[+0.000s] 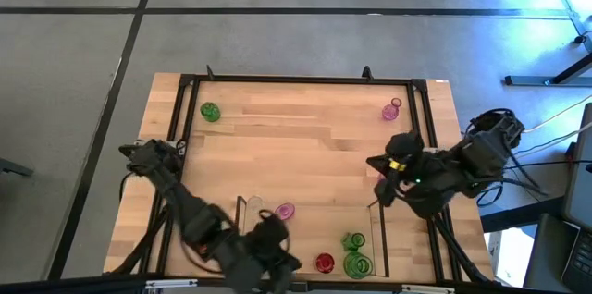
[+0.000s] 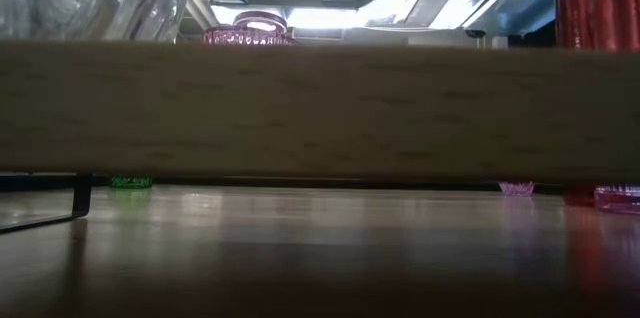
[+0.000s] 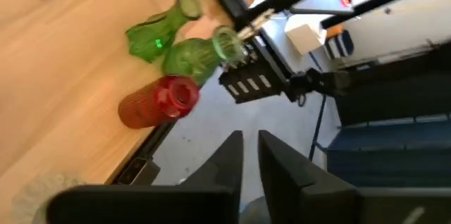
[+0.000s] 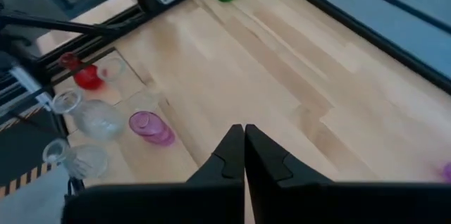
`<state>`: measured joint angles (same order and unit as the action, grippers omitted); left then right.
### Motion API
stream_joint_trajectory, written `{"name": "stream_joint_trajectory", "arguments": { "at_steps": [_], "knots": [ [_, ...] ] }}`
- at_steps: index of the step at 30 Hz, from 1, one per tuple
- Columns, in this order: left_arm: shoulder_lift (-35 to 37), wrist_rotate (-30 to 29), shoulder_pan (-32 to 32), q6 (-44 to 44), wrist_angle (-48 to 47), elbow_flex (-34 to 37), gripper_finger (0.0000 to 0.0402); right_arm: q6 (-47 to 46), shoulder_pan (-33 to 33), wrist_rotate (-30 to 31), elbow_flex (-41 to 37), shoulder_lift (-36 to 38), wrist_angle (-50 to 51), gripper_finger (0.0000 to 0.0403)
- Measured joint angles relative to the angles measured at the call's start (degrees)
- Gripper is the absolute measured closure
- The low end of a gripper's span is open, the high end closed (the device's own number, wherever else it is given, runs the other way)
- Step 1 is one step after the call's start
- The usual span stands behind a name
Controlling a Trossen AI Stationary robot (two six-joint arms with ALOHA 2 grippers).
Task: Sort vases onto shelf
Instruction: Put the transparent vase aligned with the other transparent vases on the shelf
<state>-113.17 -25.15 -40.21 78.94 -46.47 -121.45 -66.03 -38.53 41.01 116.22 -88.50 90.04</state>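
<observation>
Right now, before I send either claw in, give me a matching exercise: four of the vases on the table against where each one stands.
Things:
1. small round green glass vase
2. narrow-necked pink glass vase
3. small red glass vase
4. squat pink glass vase

Places:
A. near edge, beside the two green narrow-necked vases
B. far corner, right arm's side
C. next to the clear glass vases
D. far corner, left arm's side

Pairs: 1-D, 2-B, 3-A, 4-C
</observation>
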Motion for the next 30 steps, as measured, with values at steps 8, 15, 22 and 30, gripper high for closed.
{"name": "stream_joint_trajectory", "arguments": {
  "at_steps": [8, 15, 22, 30],
  "knots": [
    [-3.04, 7.84, 3.26, 8.28, 0.02, 0.00, 0.0400, 2.93, -3.60, 1.95, -0.04, 1.18, -0.03, 0.0403],
    [-3.21, 8.66, 1.00, 14.23, 0.33, -0.03, 0.0401, 5.26, -3.86, 2.96, -0.07, 1.25, -0.02, 0.0403],
    [-3.27, 0.21, -5.00, 21.74, -1.44, -1.76, 0.0401, 6.33, -3.82, 5.01, -0.07, 1.25, -0.02, 0.0403],
    [-3.96, -3.22, -10.65, 41.53, -14.80, -1.77, 0.0401, 6.33, -3.82, 6.59, -0.07, 1.25, -0.02, 0.0403]
  ]
}}
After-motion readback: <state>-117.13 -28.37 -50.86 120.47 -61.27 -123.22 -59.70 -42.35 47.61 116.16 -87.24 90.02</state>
